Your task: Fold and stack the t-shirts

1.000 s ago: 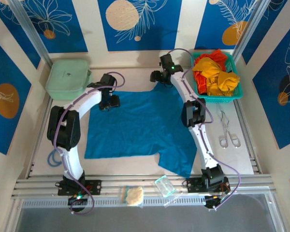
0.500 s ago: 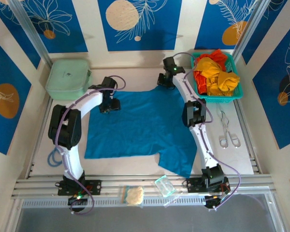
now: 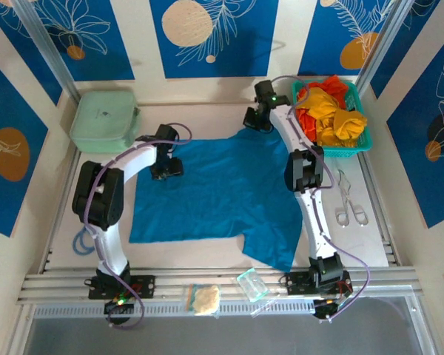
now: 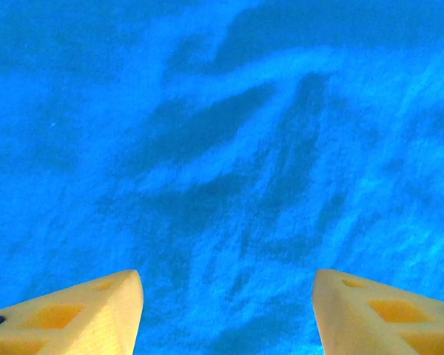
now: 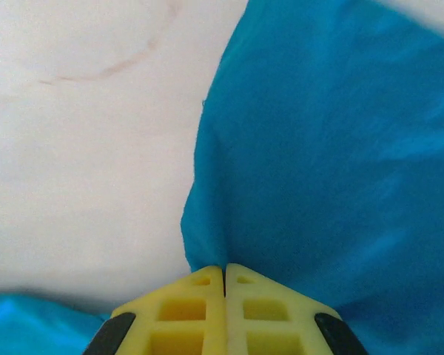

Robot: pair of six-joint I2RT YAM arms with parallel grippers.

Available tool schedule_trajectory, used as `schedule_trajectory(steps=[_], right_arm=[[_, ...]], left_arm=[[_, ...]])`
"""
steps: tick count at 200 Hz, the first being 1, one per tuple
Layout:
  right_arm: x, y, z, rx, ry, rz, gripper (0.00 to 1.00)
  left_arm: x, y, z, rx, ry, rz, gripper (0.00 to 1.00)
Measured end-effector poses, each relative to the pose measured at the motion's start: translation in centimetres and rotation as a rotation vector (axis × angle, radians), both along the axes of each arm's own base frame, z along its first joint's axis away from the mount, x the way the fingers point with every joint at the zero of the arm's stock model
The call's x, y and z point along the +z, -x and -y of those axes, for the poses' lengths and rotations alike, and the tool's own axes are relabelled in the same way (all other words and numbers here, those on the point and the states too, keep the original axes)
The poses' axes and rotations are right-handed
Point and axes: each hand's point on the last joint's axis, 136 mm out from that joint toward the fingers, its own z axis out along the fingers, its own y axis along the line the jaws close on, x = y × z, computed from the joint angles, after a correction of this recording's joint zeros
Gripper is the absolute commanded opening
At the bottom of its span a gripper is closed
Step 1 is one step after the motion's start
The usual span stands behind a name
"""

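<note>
The teal t-shirt point(image 3: 214, 192) lay spread flat across the middle of the table point(image 3: 207, 118). It was soft, light, matte knit that would likely sag and wrinkle, so hems and corners seemed the best holds. My right gripper point(image 5: 224, 268) was pinched closed on its far right edge. My left gripper point(image 4: 227, 275) hung wide apart over its far left, holding nothing.

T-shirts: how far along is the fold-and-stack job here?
Done: the blue t-shirt lies spread on the table, unfolded. In hand: the right hand is shut on its far edge; the left hand hangs open over the cloth. Left: every fold, plus the yellow and red shirts crumpled in the basket; nothing is stacked.
</note>
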Motion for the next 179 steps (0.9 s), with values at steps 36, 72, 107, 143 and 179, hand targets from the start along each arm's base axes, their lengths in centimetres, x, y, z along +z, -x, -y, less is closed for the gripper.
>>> schedule_trajectory(steps=[36,72,107,143,179], right_arm=[[9.2,1.7,0.1,-0.005,-0.018,0.138,0.0],[10.5,5.9,0.3,-0.042,0.009,0.143,0.0],[1.6,13.1,1.7,-0.165,0.08,-0.053,0.0],[-6.0,23.4,4.4,-0.333,0.19,-0.235,0.18],[-3.6,24.4,4.8,-0.397,0.16,-0.177,0.42]], left_arm=[[1.3,0.1,0.0,0.0,0.012,0.035,0.63],[0.9,0.6,-0.2,-0.001,0.015,0.043,0.63],[-0.8,2.3,-0.8,0.0,0.001,0.002,0.63],[-1.6,4.1,-1.5,0.002,-0.016,-0.023,0.63],[-0.4,4.4,-2.0,0.009,-0.027,0.013,0.62]])
